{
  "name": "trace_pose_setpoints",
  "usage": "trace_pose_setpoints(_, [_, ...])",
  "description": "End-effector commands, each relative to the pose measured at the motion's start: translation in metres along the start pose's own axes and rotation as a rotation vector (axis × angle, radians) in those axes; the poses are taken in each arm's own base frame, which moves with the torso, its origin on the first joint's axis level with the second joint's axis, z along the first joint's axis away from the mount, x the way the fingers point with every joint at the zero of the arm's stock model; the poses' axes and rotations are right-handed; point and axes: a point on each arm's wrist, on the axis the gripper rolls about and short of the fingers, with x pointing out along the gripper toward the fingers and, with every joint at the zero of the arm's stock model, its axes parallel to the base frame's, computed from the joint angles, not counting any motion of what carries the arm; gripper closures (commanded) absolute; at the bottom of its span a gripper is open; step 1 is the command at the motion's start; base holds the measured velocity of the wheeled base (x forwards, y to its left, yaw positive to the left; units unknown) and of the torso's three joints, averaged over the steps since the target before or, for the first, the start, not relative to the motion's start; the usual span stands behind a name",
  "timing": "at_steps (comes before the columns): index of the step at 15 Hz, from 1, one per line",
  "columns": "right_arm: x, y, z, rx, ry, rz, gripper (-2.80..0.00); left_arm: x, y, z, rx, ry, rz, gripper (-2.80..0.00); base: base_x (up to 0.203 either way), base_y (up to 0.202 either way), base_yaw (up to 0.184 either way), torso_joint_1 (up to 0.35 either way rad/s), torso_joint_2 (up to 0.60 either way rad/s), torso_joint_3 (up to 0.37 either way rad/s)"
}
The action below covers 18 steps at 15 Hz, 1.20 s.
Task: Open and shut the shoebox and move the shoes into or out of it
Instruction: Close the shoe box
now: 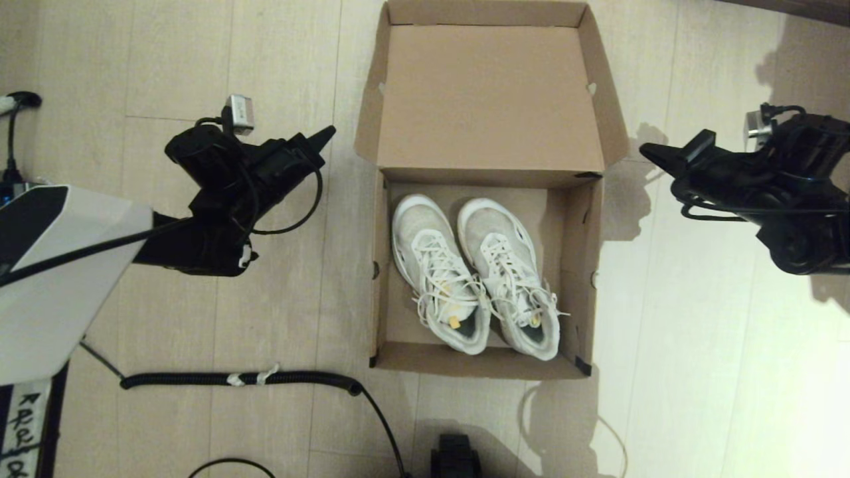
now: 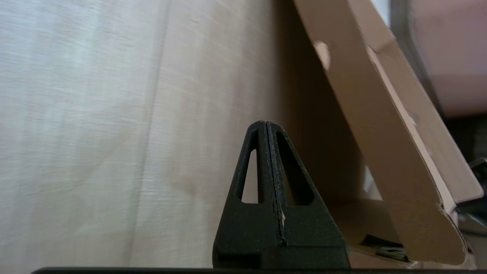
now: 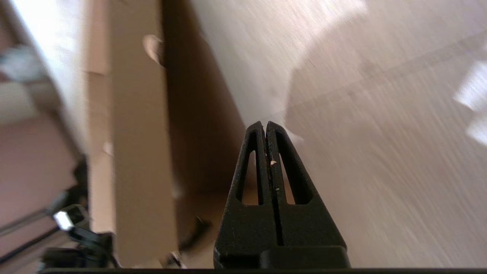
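Sensibly, best to treat the shoebox [image 1: 488, 192] first — on the floor between the arms, lid tipped back, shoes [image 1: 475, 269] side by side inside — by pressing both lid flaps evenly or lifting one shoe at a time. Only from the wrist views: left gripper [image 2: 265, 127] and right gripper [image 3: 265, 127] clenched, empty, beside the lid.

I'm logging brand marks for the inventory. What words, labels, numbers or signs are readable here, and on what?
None can be read with confidence.
Robot base, near left corner: black handwritten marks on a white strip, too small and cut off to read.
Shoebox, lid open: plain cardboard, no print showing.
Shoes inside the box: small yellow tags at the laces, no legible text.
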Motion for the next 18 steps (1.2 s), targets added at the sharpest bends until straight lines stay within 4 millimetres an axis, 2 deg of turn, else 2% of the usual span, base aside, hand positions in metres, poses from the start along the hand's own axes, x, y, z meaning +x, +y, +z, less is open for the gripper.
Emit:
trace_pose_setpoints(1, [0.005,-0.007,-0.002,0.005,-0.018,0.034,0.0,0.009,-0.002,-0.015,-0.012,0.011,-0.029,0.0,0.0,0.0,0.0,0.0,0.0,0.0])
trace_pose_setpoints(5, [0.014,-0.01,-0.011,0.05,-0.048,0.123,0.0,0.021,-0.014,-0.021,-0.014,-0.006,-0.072,0.0,0.0,0.0,0.0,0.0,0.0,0.0])
trace_pose_setpoints(9, [0.024,-0.003,-0.027,0.074,-0.004,0.151,0.0,0.026,-0.017,-0.023,-0.009,-0.02,-0.094,0.0,0.0,0.0,0.0,0.0,0.0,0.0])
trace_pose_setpoints(14, [0.035,0.01,-0.017,0.22,-0.014,0.221,0.0,0.037,-0.026,-0.011,-0.098,-0.068,-0.143,0.0,0.0,0.0,0.0,0.0,0.0,0.0])
trace_pose_setpoints(18, [0.046,-0.001,-0.027,0.262,0.005,0.218,0.0,0.042,-0.021,-0.025,-0.118,-0.057,-0.147,0.0,0.0,0.0,0.0,0.0,0.0,0.0])
